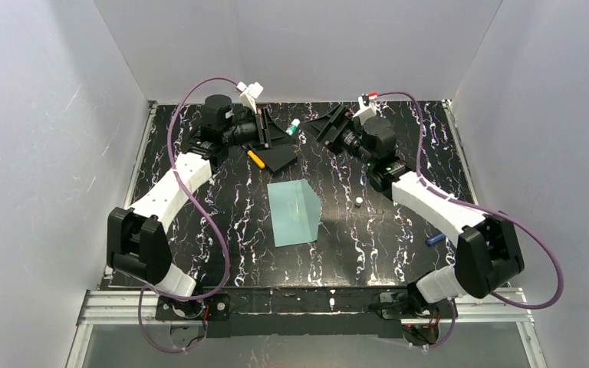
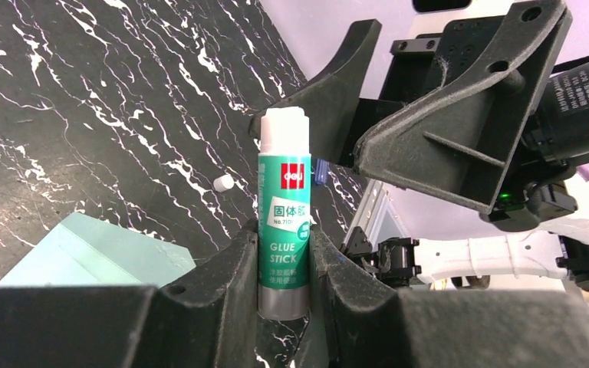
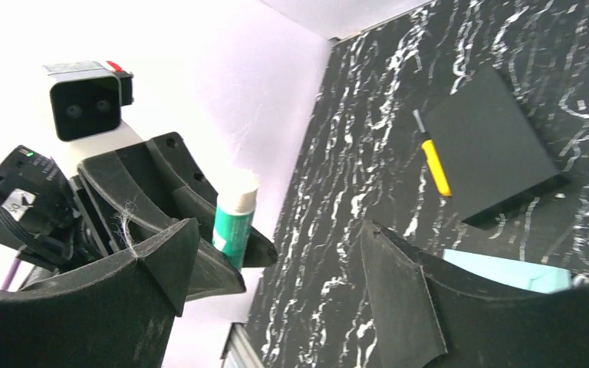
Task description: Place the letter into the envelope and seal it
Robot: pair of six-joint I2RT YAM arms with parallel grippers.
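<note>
The pale teal envelope (image 1: 295, 212) lies flat in the middle of the table, and corners of it show in the wrist views (image 2: 92, 257) (image 3: 506, 270). The letter is out of view. At the back of the table my left gripper (image 1: 274, 129) (image 2: 284, 257) is shut on a green glue stick (image 1: 294, 126) (image 2: 284, 215) (image 3: 234, 222) with a white top, held above the table. My right gripper (image 1: 324, 127) (image 3: 276, 264) stands wide open right next to the stick's top, with nothing between its fingers (image 2: 445, 130).
A flat black square pad (image 1: 280, 157) (image 3: 491, 153) lies behind the envelope with a yellow pen (image 1: 255, 159) (image 3: 435, 165) beside it. A small white cap (image 1: 359, 202) (image 2: 222, 182) sits right of the envelope. A blue object (image 1: 434, 238) lies near the right arm. Walls enclose the table.
</note>
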